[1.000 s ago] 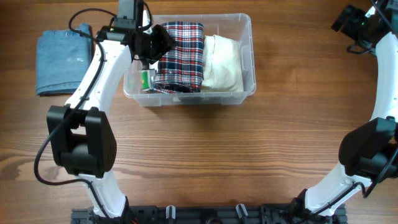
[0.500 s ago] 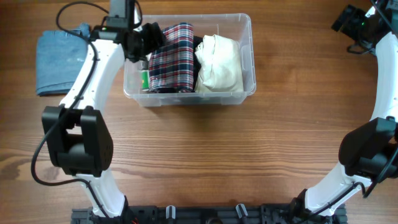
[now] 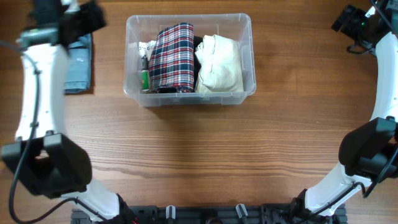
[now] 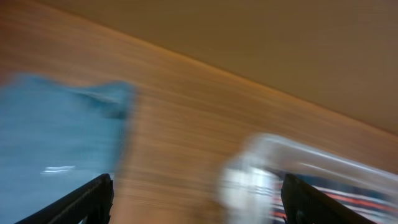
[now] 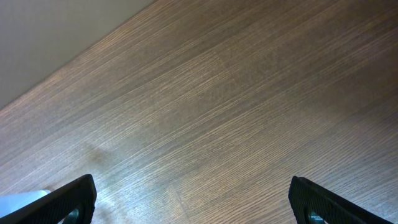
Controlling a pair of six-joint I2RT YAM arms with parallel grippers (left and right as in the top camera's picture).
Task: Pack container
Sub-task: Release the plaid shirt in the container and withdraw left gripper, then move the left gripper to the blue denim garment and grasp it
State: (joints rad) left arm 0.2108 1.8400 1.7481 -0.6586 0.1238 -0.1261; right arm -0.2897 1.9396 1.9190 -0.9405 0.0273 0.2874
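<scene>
We find the container (image 3: 186, 98) standing at about 12 o'clock on the wooden tabletop (image 3: 205, 149), a little toward 11. Inside it, a plaid cloth (image 3: 174, 57) lies folded along the middle. A cream cloth (image 3: 219, 62) touches it on its 3 o'clock side and fills that end of the container. On the plaid cloth's 9 o'clock side, against the wall, we make out a small green item (image 3: 145, 79), too small for us to identify.

Out at 10 o'clock on the tabletop, apart from the container, a folded blue cloth (image 3: 79, 62) lies flat, partly hidden under the left arm (image 3: 40, 87). The left claw (image 4: 196, 202) sits above that corner. Its wrist view is blurred, yet we can see its two fingers (image 4: 87, 202) spread wide with nothing between them, so it is released. In that view the blue cloth is at 9 o'clock and a corner of the container at 4 o'clock.

The right arm (image 3: 385, 81) runs up the 3 o'clock edge toward 1 o'clock, well apart from the container. The right claw (image 5: 199, 202) is likewise released: its fingers (image 5: 62, 202) stand far apart over bare tabletop, gripping nothing.
</scene>
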